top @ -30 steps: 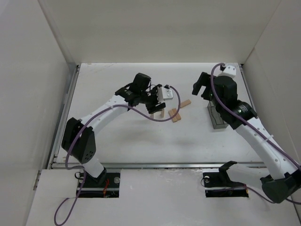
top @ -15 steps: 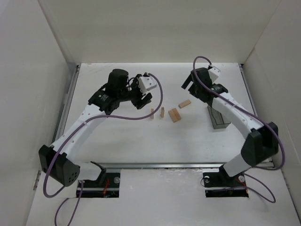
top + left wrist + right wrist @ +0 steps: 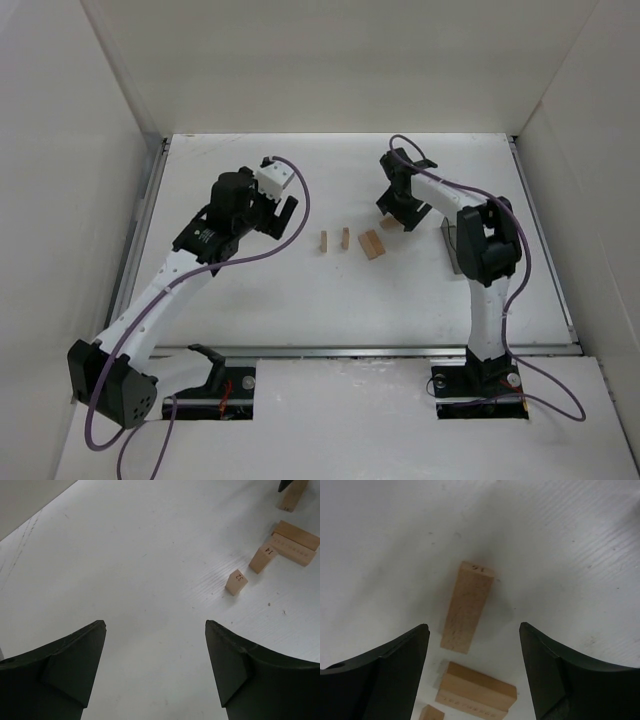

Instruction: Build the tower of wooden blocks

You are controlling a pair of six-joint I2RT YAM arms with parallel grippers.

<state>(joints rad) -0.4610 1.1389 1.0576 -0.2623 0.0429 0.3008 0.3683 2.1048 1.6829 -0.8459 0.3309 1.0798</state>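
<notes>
The wood block tower pieces lie mid-table: two small upright planks (image 3: 323, 241) (image 3: 345, 238), a flat stacked pair (image 3: 372, 244), and one loose flat plank (image 3: 392, 222). My right gripper (image 3: 391, 216) is open and hangs just above the loose plank (image 3: 468, 606), one finger on each side of it; the stacked pair (image 3: 476, 690) lies just on the near side. My left gripper (image 3: 286, 214) is open and empty, left of the planks. In the left wrist view (image 3: 155, 625) the uprights marked 32 (image 3: 236, 581) and 14 (image 3: 263, 559) and the pair (image 3: 295, 542) lie far ahead.
A small grey translucent bin (image 3: 451, 250) stands right of the planks, mostly hidden behind the right arm. White walls close in the table on the left, back and right.
My left gripper has pulled back to the left, away from the two upright planks. My right gripper has swung left and down from near the bin to over the loose plank.
</notes>
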